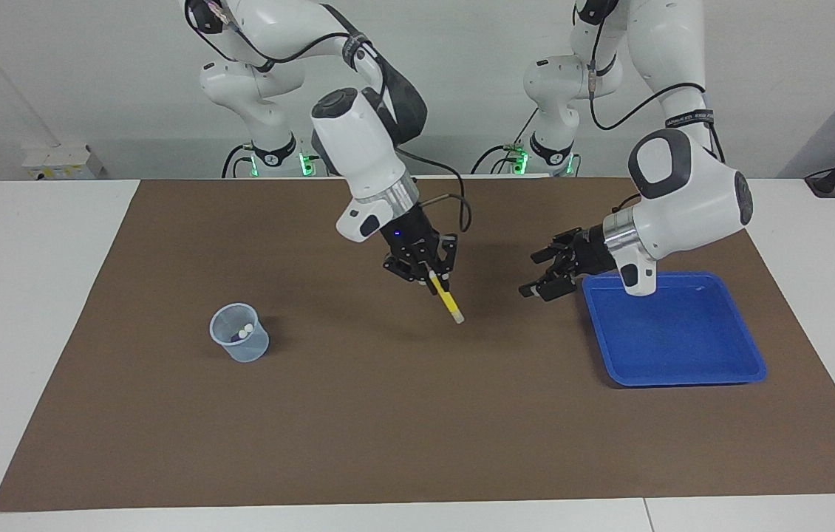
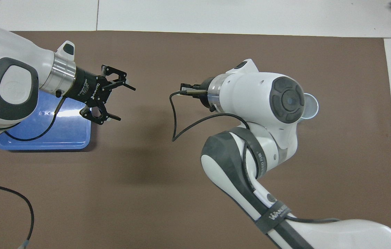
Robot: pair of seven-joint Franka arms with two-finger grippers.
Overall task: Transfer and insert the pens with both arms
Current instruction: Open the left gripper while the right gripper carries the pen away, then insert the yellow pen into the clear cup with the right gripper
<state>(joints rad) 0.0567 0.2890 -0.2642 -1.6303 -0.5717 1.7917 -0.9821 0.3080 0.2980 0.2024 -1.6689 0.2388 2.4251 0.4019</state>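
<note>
My right gripper (image 1: 434, 281) is shut on the yellow pen (image 1: 447, 299). It holds the pen slanted, whitish cap end down, over the middle of the brown mat. In the overhead view this gripper hides the pen. A clear plastic cup (image 1: 240, 334) stands toward the right arm's end; two whitish cap ends (image 1: 244, 330) and a bit of purple show inside it. I cannot make out the green pen. My left gripper (image 1: 542, 275) (image 2: 126, 103) is open and empty, held over the mat beside the blue tray.
The blue tray (image 1: 683, 340) (image 2: 60, 135) lies toward the left arm's end, with nothing in it. The brown mat (image 1: 388, 421) covers most of the white table. In the overhead view only the cup's rim (image 2: 312, 107) shows past the right arm.
</note>
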